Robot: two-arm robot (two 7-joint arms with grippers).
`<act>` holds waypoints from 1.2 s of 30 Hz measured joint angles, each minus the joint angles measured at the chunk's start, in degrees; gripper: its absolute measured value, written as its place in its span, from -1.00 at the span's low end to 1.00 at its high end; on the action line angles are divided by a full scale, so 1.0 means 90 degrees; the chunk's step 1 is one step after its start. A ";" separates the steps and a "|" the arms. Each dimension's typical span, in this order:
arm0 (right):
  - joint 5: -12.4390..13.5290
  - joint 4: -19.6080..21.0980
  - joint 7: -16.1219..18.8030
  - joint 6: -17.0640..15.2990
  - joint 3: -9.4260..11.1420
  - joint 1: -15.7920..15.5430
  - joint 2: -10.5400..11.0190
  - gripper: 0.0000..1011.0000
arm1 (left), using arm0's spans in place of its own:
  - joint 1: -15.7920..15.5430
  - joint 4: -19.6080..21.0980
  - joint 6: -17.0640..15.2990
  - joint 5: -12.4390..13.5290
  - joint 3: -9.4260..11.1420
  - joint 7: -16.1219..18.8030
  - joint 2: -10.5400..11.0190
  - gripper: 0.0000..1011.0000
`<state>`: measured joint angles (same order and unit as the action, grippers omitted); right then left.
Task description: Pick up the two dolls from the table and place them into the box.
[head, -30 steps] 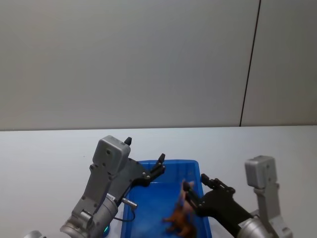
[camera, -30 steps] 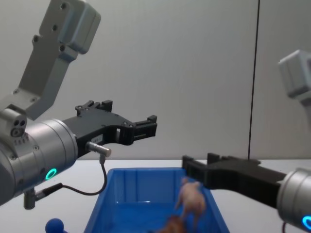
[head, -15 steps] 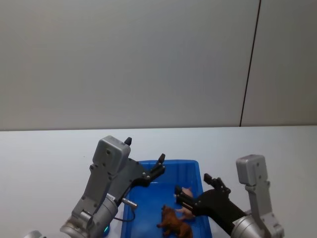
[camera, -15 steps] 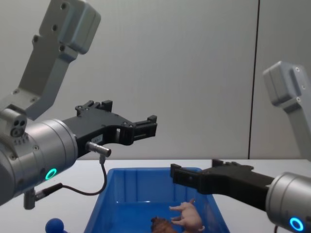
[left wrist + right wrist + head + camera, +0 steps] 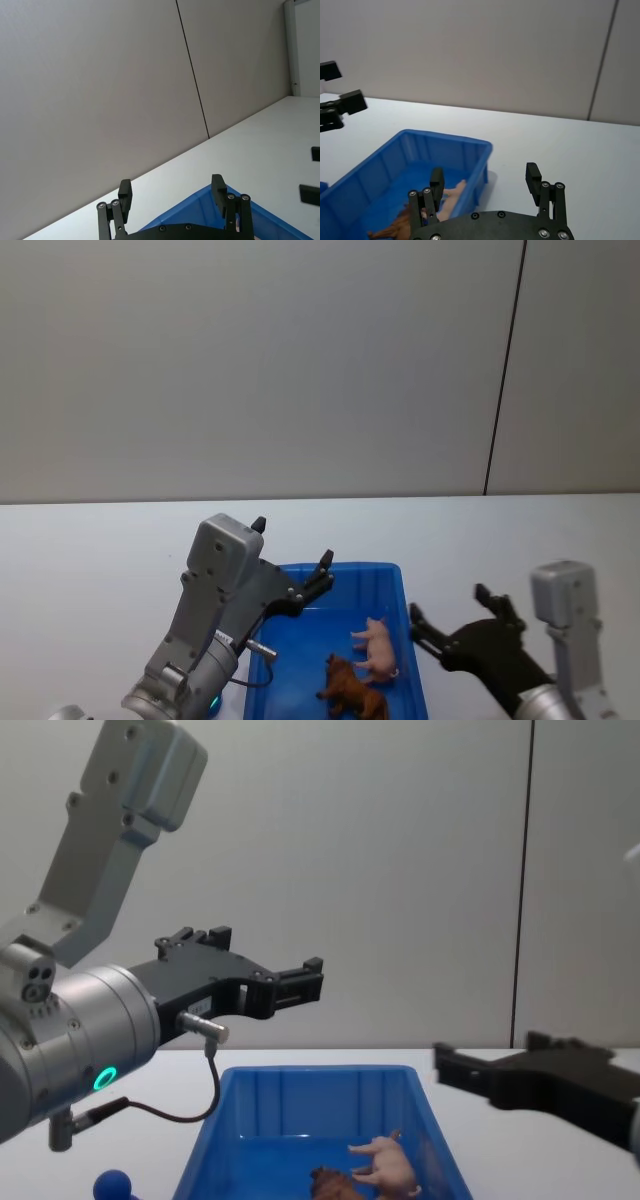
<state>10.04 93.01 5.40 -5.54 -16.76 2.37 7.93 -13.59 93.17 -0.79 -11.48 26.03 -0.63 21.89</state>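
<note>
Now the brown lion (image 5: 350,695) and pink pig (image 5: 378,648) both lie inside the blue box (image 5: 375,567), just left of and below the right gripper (image 5: 447,605), whose fingers are apart and empty. The left gripper (image 5: 292,542), also spread wide, hangs over the box's far left corner. A low swing could bump the box.

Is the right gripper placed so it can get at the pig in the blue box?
Probably yes. The right gripper, fingers open, hangs just right of the box; the pig lies uncovered near that side beside the lion. The left gripper hovers above its far left corner.
</note>
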 joint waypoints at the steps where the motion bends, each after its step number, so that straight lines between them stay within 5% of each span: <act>1: -0.0008 0.0085 -0.0133 0.0028 0.0024 -0.0071 0.0047 0.98 | 0.0000 0.0000 0.0000 0.0000 -0.0001 0.0000 0.0000 0.98; 16: -0.0040 0.0632 -0.0787 0.0165 0.0183 -0.0554 0.0356 0.98 | 0.0000 0.0000 0.0000 0.0000 0.0000 0.0000 0.0000 0.98; 36: -0.0052 0.0810 -0.1005 0.0211 0.0237 -0.0714 0.0460 0.98 | 0.0035 0.0040 -0.0076 -0.0014 -0.0020 0.0059 0.0022 0.98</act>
<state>9.58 100.31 -3.64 -3.64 -14.63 -4.05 12.07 -13.27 93.53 -1.48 -11.60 25.85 -0.10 22.09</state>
